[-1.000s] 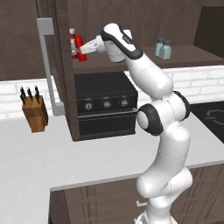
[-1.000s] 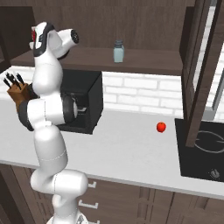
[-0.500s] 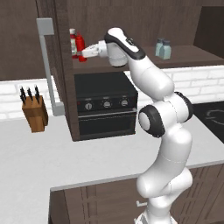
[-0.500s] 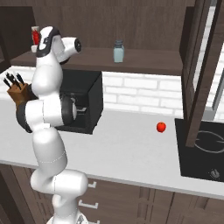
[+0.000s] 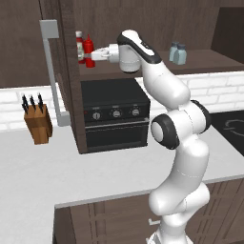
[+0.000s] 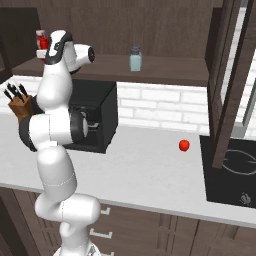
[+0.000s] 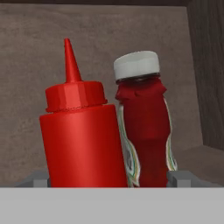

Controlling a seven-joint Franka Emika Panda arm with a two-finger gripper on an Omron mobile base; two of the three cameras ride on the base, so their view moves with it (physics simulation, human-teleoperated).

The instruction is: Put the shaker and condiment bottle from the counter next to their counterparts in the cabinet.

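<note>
My gripper (image 5: 88, 56) is released, jaws wide either side of both bottles: the all-red pointed-nozzle squeeze bottle (image 7: 83, 133), left of frame centre, standing upright on the dark wood cabinet shelf (image 5: 209, 59) and touching the white-capped labelled red bottle (image 7: 146, 127). Best move: back straight out, no sideways drift, or I tip both.
</note>
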